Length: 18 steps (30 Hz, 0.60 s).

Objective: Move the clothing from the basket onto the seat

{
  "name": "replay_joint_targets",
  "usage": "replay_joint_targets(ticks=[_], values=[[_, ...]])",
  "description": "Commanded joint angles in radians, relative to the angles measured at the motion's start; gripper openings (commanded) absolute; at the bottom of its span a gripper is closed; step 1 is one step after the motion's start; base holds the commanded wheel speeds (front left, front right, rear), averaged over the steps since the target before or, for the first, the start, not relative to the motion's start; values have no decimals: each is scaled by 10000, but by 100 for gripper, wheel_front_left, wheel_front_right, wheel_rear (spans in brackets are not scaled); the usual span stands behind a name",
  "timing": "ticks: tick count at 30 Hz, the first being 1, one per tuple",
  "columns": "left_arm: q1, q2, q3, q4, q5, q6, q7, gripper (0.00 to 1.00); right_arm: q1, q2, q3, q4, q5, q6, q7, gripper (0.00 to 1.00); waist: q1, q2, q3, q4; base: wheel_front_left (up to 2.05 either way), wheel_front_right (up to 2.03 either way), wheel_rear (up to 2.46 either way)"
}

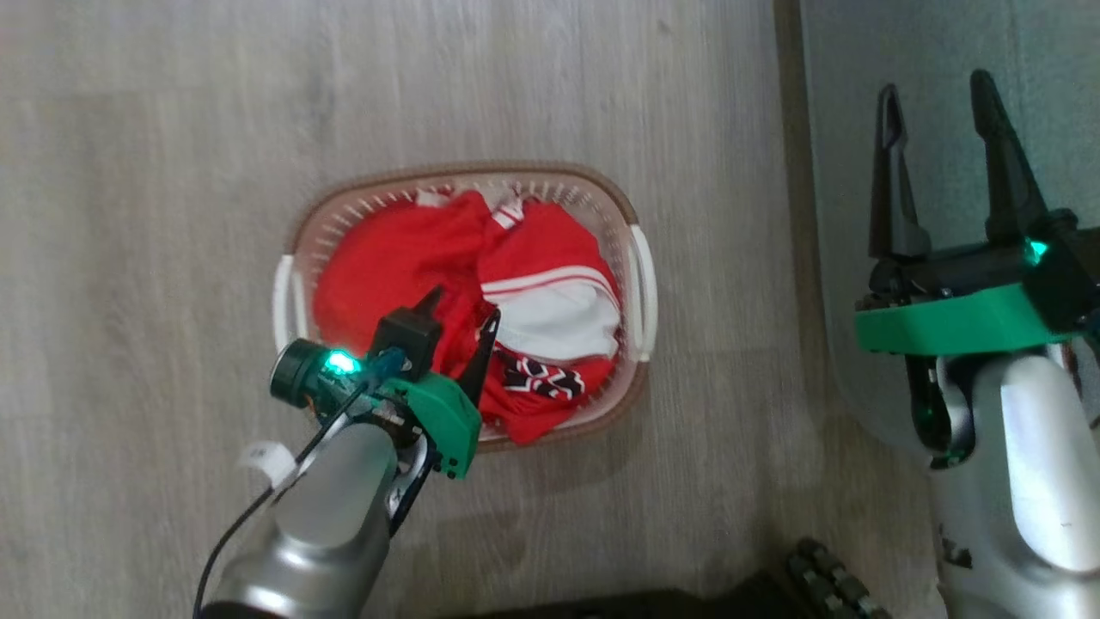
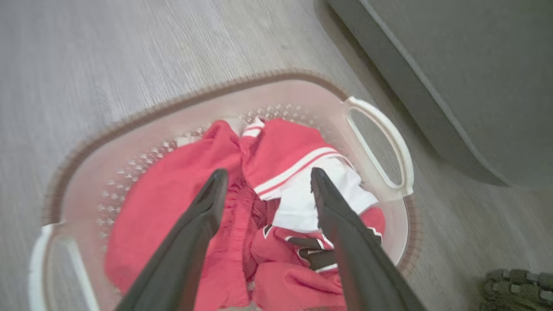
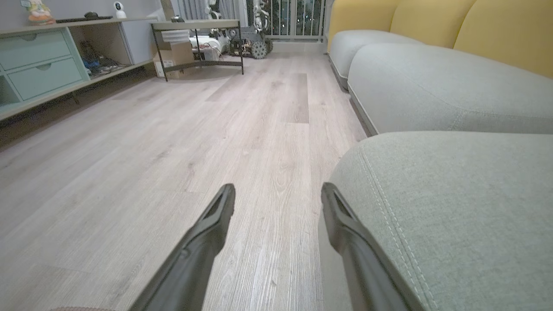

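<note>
Hanging over the basket's near side, the left gripper (image 1: 461, 308) has its two dark fingers spread wide and grips nothing. In the left wrist view the tips point down at the clothing (image 2: 173, 203); whether they touch the fabric cannot be told.

The clothing lies as one crumpled red heap inside the basket (image 1: 481, 168). One white panel with red stripes and one dark-and-white printed patch show on the heap. How many separate garments make up the heap cannot be told.

Count of baskets: one, oval, cream, with a brown rim and two white side handles, one at each end. It stands on the pale wood floor (image 1: 172, 172).

The right gripper (image 1: 937, 86) is well apart from the basket, above the edge of the seat (image 1: 842, 172). Its two fingers are likewise fully parted, with nothing between them.

The seat is grey-green, lies to the robot's right of the basket, and carries no clothing on the part seen. The right wrist view shows its rounded corner and stitched seam. Beyond it are two farther grey cushions (image 3: 432, 86) and three yellow back cushions (image 3: 505, 34).
</note>
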Motion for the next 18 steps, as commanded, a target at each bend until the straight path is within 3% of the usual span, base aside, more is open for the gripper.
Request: replay_joint_targets(ticks=[1, 7, 18], values=[[-225, 82, -101, 353, -224, -115, -126, 100, -65, -75, 278, -404, 38, -2, -92, 100, -3, 0, 858, -551, 0, 0, 0], [-1032, 82, -955, 1446, -745, -356, -126, 100, -226, -75, 342, -534, 191, -2, -92, 100, -3, 0, 1559, -873, 0, 0, 0], [-2146, 82, -1756, 2809, -1486, -409, -74, 100, -623, -75, 476, -722, 460, -2, -92, 100, -3, 0, 2408, -1187, 0, 0, 0]])
